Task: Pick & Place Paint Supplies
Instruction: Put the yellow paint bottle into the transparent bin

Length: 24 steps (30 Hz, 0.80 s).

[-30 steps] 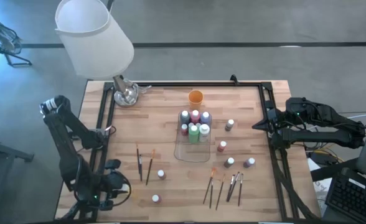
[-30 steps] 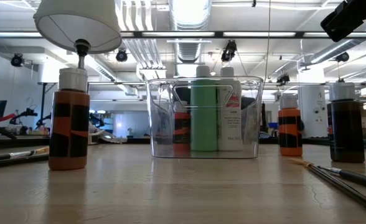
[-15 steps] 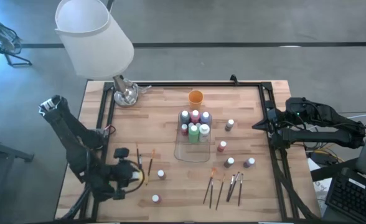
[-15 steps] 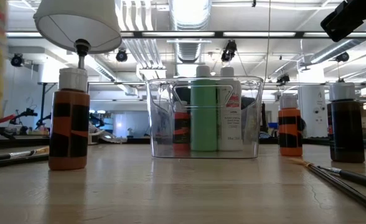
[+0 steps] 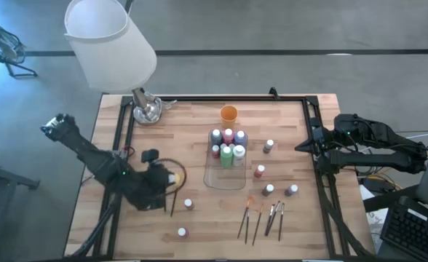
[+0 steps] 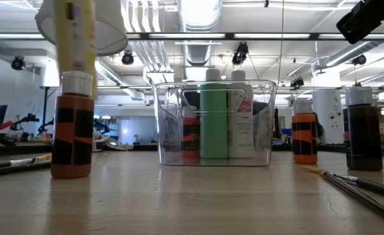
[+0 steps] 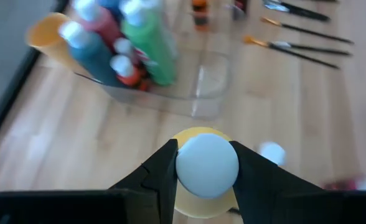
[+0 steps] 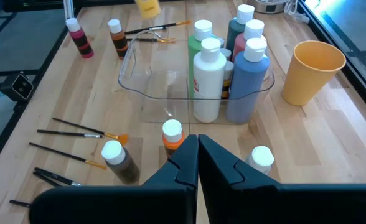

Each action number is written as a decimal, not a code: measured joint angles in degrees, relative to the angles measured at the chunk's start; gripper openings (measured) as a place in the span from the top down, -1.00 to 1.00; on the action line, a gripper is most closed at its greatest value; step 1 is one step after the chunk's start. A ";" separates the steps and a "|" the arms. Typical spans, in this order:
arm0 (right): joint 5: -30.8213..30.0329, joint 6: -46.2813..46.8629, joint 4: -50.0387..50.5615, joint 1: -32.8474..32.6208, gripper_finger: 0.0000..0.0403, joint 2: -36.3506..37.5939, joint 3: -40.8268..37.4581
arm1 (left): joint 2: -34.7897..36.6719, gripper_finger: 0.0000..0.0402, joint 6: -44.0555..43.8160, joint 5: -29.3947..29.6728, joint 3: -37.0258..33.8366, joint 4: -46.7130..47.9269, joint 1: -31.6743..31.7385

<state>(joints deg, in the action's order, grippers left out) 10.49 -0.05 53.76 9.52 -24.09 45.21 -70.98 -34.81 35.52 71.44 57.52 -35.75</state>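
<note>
The yellow paint bottle is pinched at its white cap between the two fingers of the left tool, carried above the desk on the near-left side of the clear tray. In the low view the same bottle hangs in the air above an orange bottle standing to the tray's left. Eight bottles already stand packed at the tray's far end, next to the orange cup; the half of the tray nearest the carried bottle is bare.

The right tool waits off the tray's right side, over the desk's right part, its fingers pressed together on nothing.

Risks, as I judge them: the grip is on the cap alone, so the bottle could swing or slip out during a quick move toward the tray. Coming in too low, its base might catch the tray's wall and shove the light tray, or knock the standing bottles. Released tilted, it would likely topple inside. Two brushes lie just beside the left tool on the tray's left and could be swept by the arm.
</note>
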 joint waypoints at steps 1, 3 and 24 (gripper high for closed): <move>-0.01 0.00 0.01 0.00 0.96 0.02 0.00 | 0.00 0.36 0.59 0.23 0.53 0.03 1.20; -0.01 0.00 0.00 0.00 0.96 0.01 0.00 | 0.00 0.36 2.00 0.25 1.77 -0.02 3.39; 0.02 0.00 0.02 0.00 0.96 0.02 0.00 | -0.96 0.36 17.06 0.85 7.17 -21.64 16.97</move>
<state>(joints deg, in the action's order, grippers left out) 10.50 -0.05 53.78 9.52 -24.08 45.21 -71.95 -17.76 36.36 78.61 35.87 -18.78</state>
